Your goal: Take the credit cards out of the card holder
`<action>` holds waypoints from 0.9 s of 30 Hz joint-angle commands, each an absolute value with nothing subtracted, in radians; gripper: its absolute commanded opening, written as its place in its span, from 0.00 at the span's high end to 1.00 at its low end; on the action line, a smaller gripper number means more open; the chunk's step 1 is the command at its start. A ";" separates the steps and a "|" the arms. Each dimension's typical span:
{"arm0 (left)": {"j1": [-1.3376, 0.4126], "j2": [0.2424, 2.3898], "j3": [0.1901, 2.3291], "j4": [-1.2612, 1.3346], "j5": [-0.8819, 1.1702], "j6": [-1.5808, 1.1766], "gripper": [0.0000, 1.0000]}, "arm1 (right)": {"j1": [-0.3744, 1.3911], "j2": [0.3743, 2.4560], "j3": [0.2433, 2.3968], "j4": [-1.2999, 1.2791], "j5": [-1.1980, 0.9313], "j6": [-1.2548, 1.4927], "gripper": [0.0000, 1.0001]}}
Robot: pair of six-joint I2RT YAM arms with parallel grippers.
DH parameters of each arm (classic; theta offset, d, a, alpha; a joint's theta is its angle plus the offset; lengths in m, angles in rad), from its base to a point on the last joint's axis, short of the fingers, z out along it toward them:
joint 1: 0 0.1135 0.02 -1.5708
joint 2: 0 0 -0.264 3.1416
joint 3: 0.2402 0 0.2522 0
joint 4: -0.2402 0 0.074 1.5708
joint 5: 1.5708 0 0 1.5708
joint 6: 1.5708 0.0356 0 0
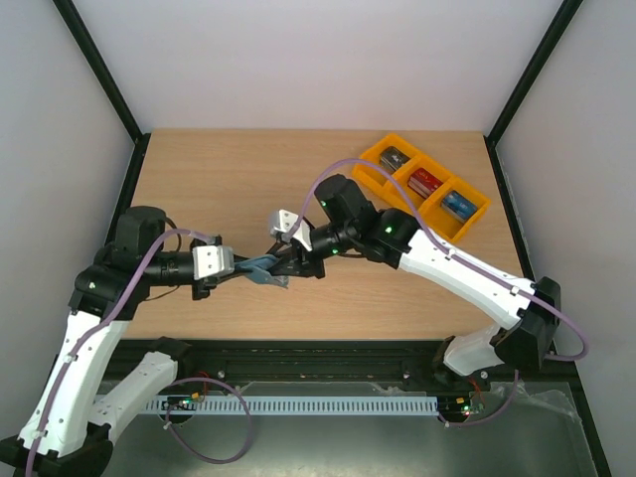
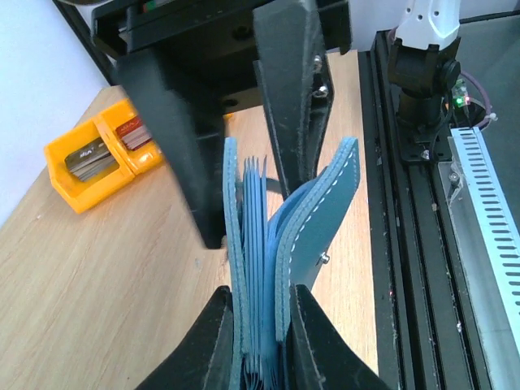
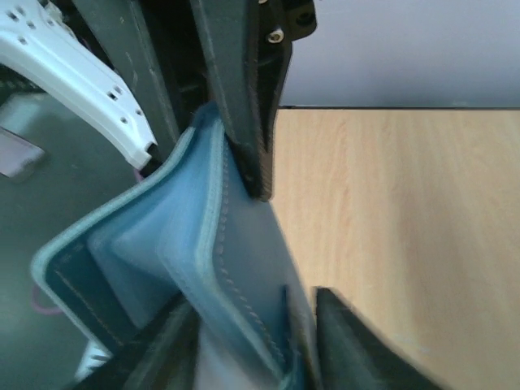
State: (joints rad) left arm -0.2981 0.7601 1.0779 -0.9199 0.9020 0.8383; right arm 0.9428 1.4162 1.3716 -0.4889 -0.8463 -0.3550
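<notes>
Card holder [image 1: 266, 272]: teal, spread partly open, held over the counter [image 1: 219, 189] near its middle, between the two arms.

At left, the left hand [image 2: 262, 301] is clenched on the card holder. Both fingers press the outer covers at one end; the other end, spread open, points away from this hand. In the left wrist view the left cover stands nearly straight and the right cover bows outward. Thin blue leaves stand packed between the covers; whether any of them is a card cannot be told.

Next, the right hand [image 3: 252, 302] meets the card holder from the opposite side. One finger lies outside the straight cover; the other reaches in between the leaves and the bowed cover. Its jaws stand part-way apart around that cover and the leaves; whether the pads press on them cannot be told.

At far right, the orange tray [image 1: 410, 170] sits on the counter, well apart from both hands. Its three compartments hold, left to right, grey cards [image 1: 395, 157], red cards [image 1: 425, 182] and blue cards [image 1: 457, 204].
</notes>
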 commanded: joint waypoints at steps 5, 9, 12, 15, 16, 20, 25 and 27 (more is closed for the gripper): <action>-0.302 0.714 1.044 -0.760 0.920 0.725 0.80 | 0.963 1.386 1.342 -0.326 -0.749 -0.216 0.98; -0.301 0.647 0.924 -0.398 0.700 0.315 0.02 | 0.963 1.369 1.312 -0.215 -0.530 -0.085 0.98; -0.300 0.618 0.851 -0.269 0.576 0.146 0.01 | 0.963 1.396 1.338 -0.173 -0.373 0.038 0.98; -0.294 0.606 0.788 -0.202 0.527 0.041 0.00 | 0.975 1.427 1.376 -0.165 -0.193 0.149 0.98; -0.293 0.604 0.765 -0.186 0.517 0.016 0.01 | 0.987 1.433 1.384 -0.163 -0.139 0.177 0.98; -0.294 0.609 0.719 -0.129 0.484 -0.075 0.00 | 1.045 1.446 1.401 -0.150 -0.027 0.180 0.98; -0.292 0.617 0.713 -0.101 0.447 -0.114 0.00 | 1.050 1.451 1.414 -0.159 -0.040 0.160 0.98; -0.288 0.617 0.713 -0.112 0.417 -0.119 0.00 | 1.050 1.447 1.410 -0.162 -0.104 0.130 0.98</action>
State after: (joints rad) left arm -0.2970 0.6228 0.7124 -0.1680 0.4835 -0.0536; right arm 1.0489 1.4528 1.3682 -0.2108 -0.0940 0.1440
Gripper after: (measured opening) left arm 0.994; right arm 0.054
